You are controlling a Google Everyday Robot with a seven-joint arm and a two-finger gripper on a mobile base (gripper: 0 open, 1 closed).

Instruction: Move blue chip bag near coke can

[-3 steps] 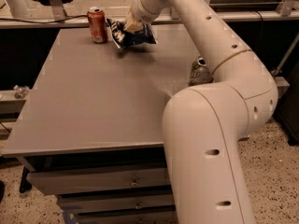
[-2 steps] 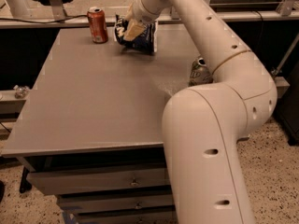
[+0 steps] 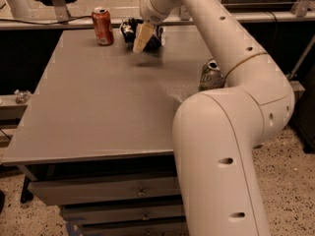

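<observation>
The coke can (image 3: 102, 26), red-orange with a silver top, stands upright near the far left edge of the grey table (image 3: 98, 112). The blue chip bag (image 3: 128, 31), dark and crinkly, sits just right of the can with a small gap between them. It looks to rest on the table near the far edge. My gripper (image 3: 143, 37) is at the bag, reaching down from the far right and covering its middle. The arm's large white links fill the right side of the view.
A white-and-green soda can (image 3: 210, 76) stands at the table's right edge, partly behind my arm. Drawers (image 3: 103, 191) are below the table front. A rail and cables run behind the far edge.
The gripper and the bag have stayed in about the same place. The bag has gone from tilted to standing.
</observation>
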